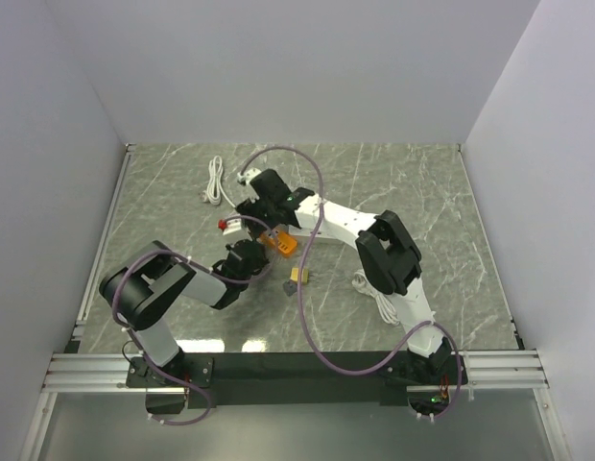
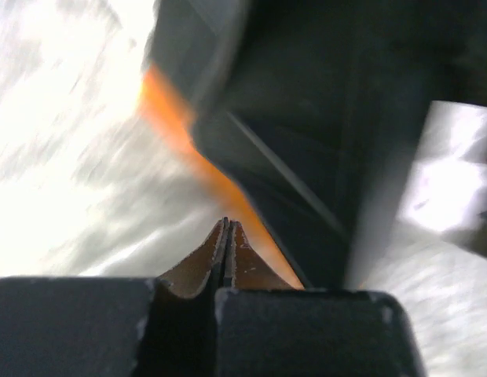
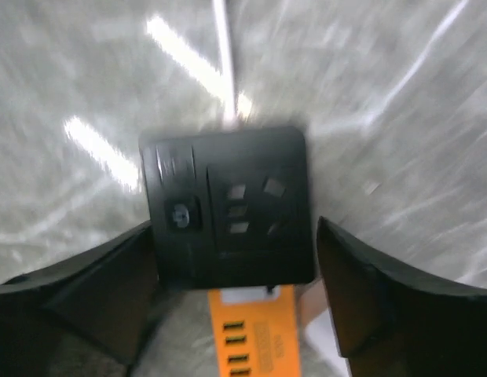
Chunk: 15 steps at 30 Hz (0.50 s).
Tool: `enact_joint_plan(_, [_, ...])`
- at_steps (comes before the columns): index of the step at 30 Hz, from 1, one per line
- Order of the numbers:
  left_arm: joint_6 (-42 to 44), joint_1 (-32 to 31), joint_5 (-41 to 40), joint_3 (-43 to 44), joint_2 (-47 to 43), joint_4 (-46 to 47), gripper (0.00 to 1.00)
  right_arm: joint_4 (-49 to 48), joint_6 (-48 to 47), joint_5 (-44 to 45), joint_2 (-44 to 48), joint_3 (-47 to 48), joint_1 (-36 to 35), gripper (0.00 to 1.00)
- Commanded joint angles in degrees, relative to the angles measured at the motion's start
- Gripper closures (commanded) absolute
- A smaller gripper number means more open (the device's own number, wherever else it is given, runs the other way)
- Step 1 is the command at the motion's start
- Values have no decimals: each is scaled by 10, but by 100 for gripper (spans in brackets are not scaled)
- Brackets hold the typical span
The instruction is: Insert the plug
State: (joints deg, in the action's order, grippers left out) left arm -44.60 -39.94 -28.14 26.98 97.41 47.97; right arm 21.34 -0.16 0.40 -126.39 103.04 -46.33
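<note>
From above, we see the left arm folded low over the grey-green, marble-patterned worktop (image 1: 422, 192), with its elbow out to the left and its forearm reaching toward the middle. The left claw (image 2: 226, 228) is clenched: its two brown fingertips are pressed flat together and there is nothing between them. Just in front of it, its own camera shows only a blurred dark body with an orange edge.

The right arm bends sharply at its black elbow, and its white forearm runs to the left across the worktop, so that both wrists meet near the centre. The right claw (image 3: 236, 228) is released. Its black fingers are spread wide and stand just beside the two sides of the black square socket box (image 3: 228, 204), which looks like matt plastic. The box has a small switch on its left part and a group of pin holes on its face. An orange plastic piece with dark slots (image 3: 255, 334) sticks out from under its near edge.

A small grey-and-yellow block (image 1: 299, 276) lies alone on the worktop, near both claws but held by neither. It may be the plug, but it is too small for us to be sure. A coiled white cable (image 1: 216, 181) lies further back on the left.
</note>
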Motion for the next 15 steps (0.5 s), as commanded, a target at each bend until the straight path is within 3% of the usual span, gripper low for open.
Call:
enact_joint_plan(1, [14, -3, 27, -7, 3, -67, 100, 85, 64, -61, 4, -43, -31, 10])
enact_joint_plan(9, [14, -3, 23, -19, -14, -60, 100, 24, 76, -34, 69, -102, -22, 7])
enact_joint_plan(15, [27, -3, 16, -34, -57, -66, 100, -62, 84, 10, 178, -179, -22, 5])
